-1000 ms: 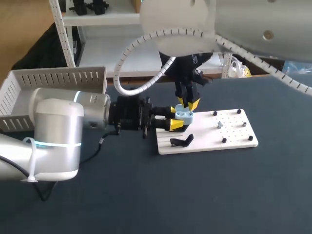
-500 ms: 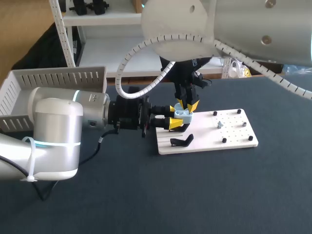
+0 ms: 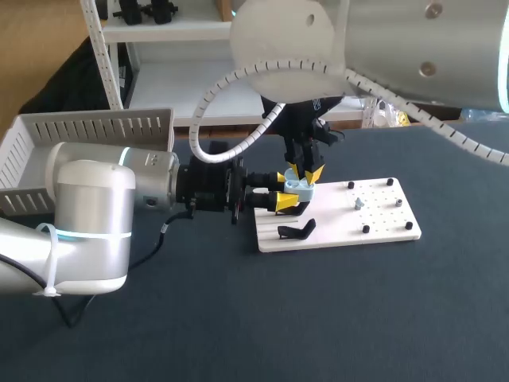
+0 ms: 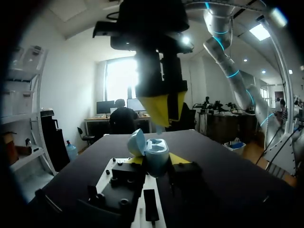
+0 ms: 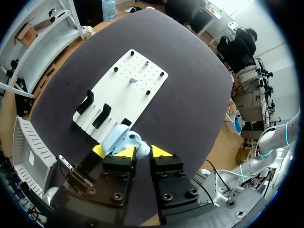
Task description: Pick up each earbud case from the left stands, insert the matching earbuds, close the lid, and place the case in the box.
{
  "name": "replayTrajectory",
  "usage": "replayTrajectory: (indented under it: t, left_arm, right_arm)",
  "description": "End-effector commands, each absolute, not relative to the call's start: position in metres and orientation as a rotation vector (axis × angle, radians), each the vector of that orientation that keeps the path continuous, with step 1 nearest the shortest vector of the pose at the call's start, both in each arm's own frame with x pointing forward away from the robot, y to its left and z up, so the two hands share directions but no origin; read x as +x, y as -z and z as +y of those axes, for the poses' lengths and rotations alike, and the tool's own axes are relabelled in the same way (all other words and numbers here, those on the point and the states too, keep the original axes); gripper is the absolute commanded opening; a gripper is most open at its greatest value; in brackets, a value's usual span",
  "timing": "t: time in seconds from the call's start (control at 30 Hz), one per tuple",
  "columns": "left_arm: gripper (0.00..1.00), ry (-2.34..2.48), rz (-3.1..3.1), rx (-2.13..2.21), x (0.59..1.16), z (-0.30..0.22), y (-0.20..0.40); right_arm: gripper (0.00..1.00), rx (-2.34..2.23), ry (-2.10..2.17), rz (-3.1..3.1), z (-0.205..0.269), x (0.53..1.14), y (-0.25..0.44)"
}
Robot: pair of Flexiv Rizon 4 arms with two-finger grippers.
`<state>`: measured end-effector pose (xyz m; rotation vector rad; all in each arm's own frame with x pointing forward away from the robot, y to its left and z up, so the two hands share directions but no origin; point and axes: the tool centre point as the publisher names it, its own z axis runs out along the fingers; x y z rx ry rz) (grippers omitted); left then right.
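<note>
Case point(image 3: 300, 189), lid open, mid-frame, clamped in L gripper point(image 3: 285, 192); R gripper point(image 3: 306, 173) just above it, grip can't tell.

**Matt cloth, smooth plastic, satin metal**
The counter point(image 3: 238, 318) looks like dark matt cloth, faintly grained. The board point(image 3: 382, 227) is smooth, matt white plastic and bears a black plastic stand point(image 3: 296, 231). The case point(image 3: 300, 186) is pale blue plastic with a soft gloss. The left fingers point(image 3: 281, 203) have bright yellow plastic-looking tips on matt black bodies. The left arm point(image 3: 95, 207) and right arm point(image 3: 413, 48) have silver satin shells; a ribbed white plastic hose point(image 3: 208, 87) loops from the right. The box point(image 3: 87, 127) at the counter's far left corner is white slotted plastic.
</note>
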<state>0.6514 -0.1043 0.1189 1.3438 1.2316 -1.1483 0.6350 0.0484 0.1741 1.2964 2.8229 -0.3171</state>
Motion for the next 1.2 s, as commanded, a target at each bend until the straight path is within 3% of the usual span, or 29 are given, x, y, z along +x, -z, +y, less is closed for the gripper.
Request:
replayTrajectory:
  t: [0.03,1.2]
  left_arm:
    - [0.00,1.146,1.233,1.345,0.6521,-0.1053,-0.1188]
    - [0.00,1.146,1.233,1.345,0.6521,-0.1053,-0.1188]
  right_arm:
    - [0.00,1.300,0.324,2.826,0.0491,0.6386,-0.1730]
    - [0.00,1.283,0.310,2.841,0.0514,0.6436,-0.1668]
